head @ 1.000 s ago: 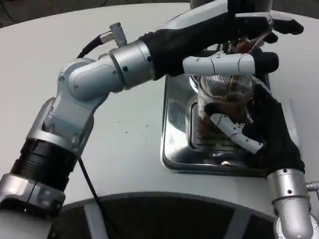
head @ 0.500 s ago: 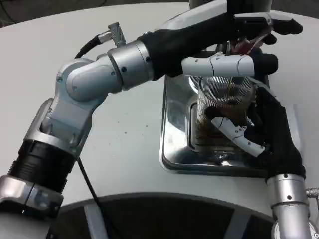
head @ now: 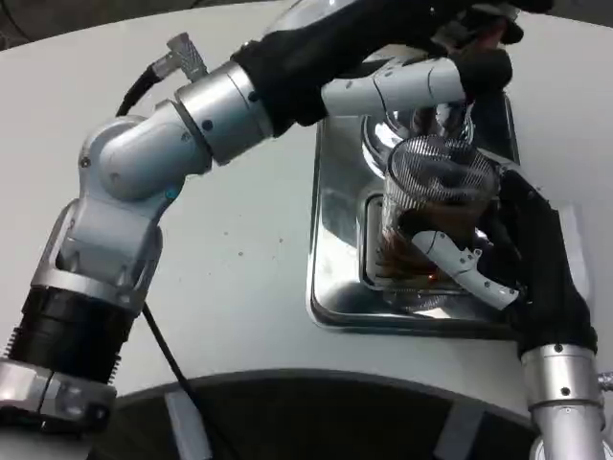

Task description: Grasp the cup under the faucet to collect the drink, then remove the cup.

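We see the ribbed clear cup (head: pixel 436 216) standing over the metal drip tray (head: pixel 335 240) on the white surface (head: pixel 239 259), brown drink in its lower part. Our right robot hand (head: pixel 498 259) wraps it from the right side, a white finger (head: pixel 460 264) lying across the cup's front and the black palm against its wall, so this robot hand is gripping the cup. Our left robot hand (head: pixel 421 57) reaches over the cup's top, at the shiny faucet (head: pixel 421 120), one finger stretched across just above the rim; whether it grips anything there we cannot tell.
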You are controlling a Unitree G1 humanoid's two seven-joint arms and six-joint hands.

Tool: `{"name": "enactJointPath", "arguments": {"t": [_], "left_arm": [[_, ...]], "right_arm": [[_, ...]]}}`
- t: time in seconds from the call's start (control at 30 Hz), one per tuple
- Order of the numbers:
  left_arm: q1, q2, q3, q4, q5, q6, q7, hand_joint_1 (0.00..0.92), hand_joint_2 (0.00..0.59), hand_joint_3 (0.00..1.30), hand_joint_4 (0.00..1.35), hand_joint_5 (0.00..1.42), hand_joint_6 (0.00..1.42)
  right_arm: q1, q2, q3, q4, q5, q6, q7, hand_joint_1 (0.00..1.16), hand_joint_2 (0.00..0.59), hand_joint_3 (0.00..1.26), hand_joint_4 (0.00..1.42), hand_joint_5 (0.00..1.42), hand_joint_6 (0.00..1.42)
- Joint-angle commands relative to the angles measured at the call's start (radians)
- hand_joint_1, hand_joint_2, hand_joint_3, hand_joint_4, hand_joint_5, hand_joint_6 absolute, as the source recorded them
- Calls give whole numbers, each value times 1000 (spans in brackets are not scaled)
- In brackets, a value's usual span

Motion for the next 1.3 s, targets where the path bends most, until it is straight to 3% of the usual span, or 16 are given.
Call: {"name": "enactJointPath", "arguments": {"t": [0.03,0.57,0.87,1.3], "left_arm": [[11,1,24,-43,-24,-16,19,0,72,216,200,286,222],[100,36,83,-251,-119,49,8,0,76,278,291,356,301],[245,84,147,-405,-159,134,17,0,81,304,338,386,342],[546,154,259,-554,-180,235,55,0,83,317,357,411,364]], "right_arm": [[34,11,3,-22,2,-5,-2,651,262,431,476,531,331],[38,20,0,-35,3,-11,-7,653,262,457,496,553,354],[41,21,-8,-38,5,-14,-6,654,262,481,529,585,392],[64,19,-17,-69,4,-20,-11,654,262,545,617,662,490]]}}
